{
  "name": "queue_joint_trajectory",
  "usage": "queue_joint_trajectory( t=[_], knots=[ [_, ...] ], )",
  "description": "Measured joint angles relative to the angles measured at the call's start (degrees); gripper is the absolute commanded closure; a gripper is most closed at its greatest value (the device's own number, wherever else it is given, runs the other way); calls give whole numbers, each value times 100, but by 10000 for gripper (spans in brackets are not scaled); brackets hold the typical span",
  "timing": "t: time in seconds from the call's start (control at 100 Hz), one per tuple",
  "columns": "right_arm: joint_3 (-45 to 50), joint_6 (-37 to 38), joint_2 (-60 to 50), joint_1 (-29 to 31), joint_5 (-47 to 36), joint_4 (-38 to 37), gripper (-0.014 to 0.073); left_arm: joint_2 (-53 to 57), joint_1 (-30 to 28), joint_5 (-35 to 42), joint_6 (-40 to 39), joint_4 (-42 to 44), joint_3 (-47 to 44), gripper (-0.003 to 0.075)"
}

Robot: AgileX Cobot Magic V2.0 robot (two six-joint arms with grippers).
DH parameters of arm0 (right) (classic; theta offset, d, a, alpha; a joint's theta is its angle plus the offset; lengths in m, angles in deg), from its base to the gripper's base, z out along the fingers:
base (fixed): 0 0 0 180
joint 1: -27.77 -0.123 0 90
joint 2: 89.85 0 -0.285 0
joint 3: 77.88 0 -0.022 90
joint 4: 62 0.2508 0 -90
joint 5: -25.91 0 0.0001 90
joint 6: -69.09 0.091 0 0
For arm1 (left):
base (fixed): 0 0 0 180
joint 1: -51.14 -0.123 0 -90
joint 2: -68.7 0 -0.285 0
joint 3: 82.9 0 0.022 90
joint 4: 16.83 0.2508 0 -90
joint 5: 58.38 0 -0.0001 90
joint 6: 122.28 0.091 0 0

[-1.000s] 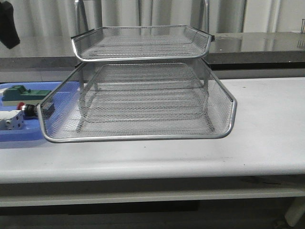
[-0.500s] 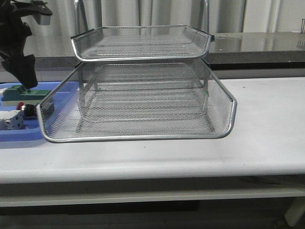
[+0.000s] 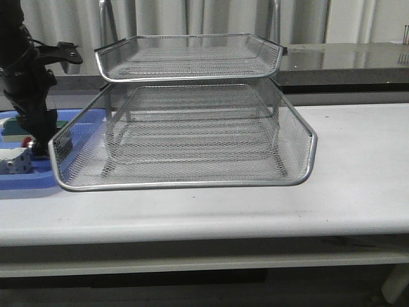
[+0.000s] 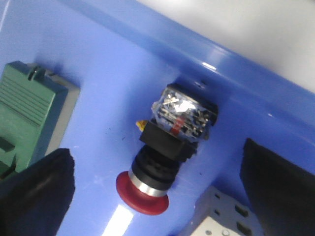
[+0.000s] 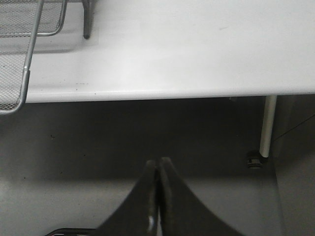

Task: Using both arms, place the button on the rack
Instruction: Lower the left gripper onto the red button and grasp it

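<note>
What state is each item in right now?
button: lying on its side in the blue tray, ungrasped
left gripper: open, straddling the button
right gripper: shut, empty, beyond table edge
rack: upright, visible tiers empty
green block: resting in blue tray
white block: beside the button

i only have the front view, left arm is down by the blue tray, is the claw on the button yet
Observer: Not yet. In the left wrist view the left claw is open, its fingers either side of the button, not touching.
Operator: how is the button lying
Observer: On its side on the blue tray, between a green block and a white block.
Operator: and the right claw
Observer: The right claw is shut, empty, off the table edge.
</note>
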Motion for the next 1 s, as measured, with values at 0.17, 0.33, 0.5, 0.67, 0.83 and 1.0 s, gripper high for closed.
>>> queue_joint_trajectory(
  t=[0.17,0.33,0.5,0.67,0.83,1.0],
  knots=[
    [0,0,0,0,0,0,664,-249,0,0,10,15,222,73],
    [0,0,0,0,0,0,664,-472,0,9,31,40,423,73],
    [0,0,0,0,0,0,664,-612,0,109,103,63,453,87],
    [0,0,0,0,0,0,664,-659,0,215,144,63,480,101],
    [0,0,0,0,0,0,664,-724,0,224,144,63,517,101],
    [0,8,0,0,0,0,664,-763,0,213,144,-65,566,135]
  ],
)
